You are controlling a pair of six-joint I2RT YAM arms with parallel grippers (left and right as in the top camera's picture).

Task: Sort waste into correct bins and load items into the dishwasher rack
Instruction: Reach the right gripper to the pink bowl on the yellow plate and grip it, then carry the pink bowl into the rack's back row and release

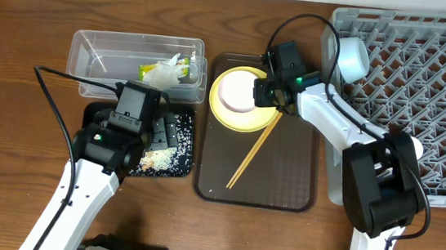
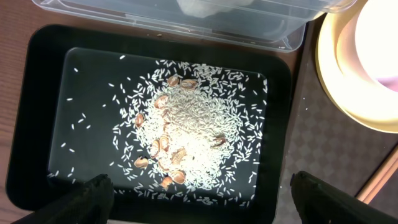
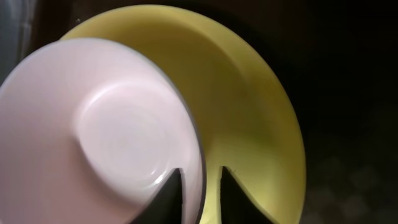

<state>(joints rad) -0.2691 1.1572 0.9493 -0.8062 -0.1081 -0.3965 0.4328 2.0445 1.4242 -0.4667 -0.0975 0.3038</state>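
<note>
From where I stand, the right gripper [image 3: 202,190] is down at the right-hand rim of the white bowl [image 3: 106,124], which sits on the yellow plate [image 3: 255,93] on the brown serving tray [image 1: 284,176]. One finger is inside the bowl and the other outside. A sliver of yellow shows between the outer finger and the bowl wall, so I'd call the jaws parted around the rim and not pinching it. The step looks to be lifting that bowl across to the dishwasher rack [image 1: 425,71], where a light blue bowl [image 1: 353,57] already rests near the left edge. To do it well, I'd close squarely on the rim with the fingers sunk well down the wall, because a thin, smooth lip could pivot or slip. Then lift straight up so the plate isn't dragged along and the chopsticks [image 1: 253,152] leaning off its edge aren't knocked. The left gripper [image 2: 202,196] hangs spread wide and empty over the black tray [image 2: 37,93], which holds the rice grains [image 2: 193,137]. The snack wrapper [image 1: 166,72] lies in the clear tub [image 1: 99,51] just behind it, so the waste looks sorted
</note>
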